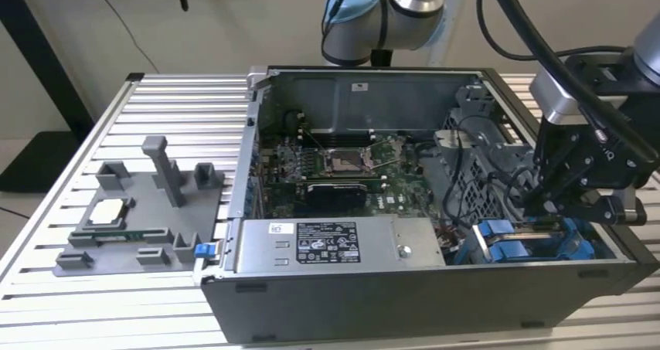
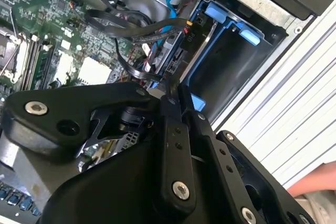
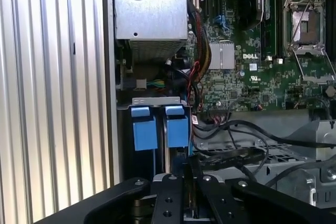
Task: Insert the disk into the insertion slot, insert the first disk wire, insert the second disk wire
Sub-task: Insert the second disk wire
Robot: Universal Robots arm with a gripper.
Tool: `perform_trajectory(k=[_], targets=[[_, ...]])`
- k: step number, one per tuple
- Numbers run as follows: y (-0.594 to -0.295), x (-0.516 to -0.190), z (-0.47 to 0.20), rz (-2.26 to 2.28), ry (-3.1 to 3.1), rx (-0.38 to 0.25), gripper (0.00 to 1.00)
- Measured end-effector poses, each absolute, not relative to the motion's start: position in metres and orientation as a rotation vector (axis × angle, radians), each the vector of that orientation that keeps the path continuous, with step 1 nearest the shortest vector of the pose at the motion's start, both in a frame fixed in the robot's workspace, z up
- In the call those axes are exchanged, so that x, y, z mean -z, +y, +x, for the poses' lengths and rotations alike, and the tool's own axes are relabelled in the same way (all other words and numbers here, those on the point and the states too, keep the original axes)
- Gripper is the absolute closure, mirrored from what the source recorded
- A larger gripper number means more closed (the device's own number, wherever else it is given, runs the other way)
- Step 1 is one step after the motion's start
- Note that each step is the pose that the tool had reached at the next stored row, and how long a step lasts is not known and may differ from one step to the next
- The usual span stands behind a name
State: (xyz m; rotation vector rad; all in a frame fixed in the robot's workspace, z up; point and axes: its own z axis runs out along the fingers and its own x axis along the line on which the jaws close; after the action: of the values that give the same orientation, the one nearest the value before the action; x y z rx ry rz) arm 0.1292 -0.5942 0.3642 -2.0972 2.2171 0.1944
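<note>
Hovering over the insertion slot (image 3: 157,129) in the computer case (image 1: 413,304) — gripper (image 2: 170,95) closed, its hold unclear.

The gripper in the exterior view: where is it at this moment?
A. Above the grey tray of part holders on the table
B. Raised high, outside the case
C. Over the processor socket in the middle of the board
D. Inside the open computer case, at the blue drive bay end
D: in the exterior view the gripper reaches down into the computer case, just above the blue tabs of the insertion slot.
</note>
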Motion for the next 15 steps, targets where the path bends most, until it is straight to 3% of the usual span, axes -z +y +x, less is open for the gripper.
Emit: perform_trajectory(k=[15], targets=[[-0.5942, -0.3584, 0.1374, -2.143, 2.17, -0.19, 1.0]])
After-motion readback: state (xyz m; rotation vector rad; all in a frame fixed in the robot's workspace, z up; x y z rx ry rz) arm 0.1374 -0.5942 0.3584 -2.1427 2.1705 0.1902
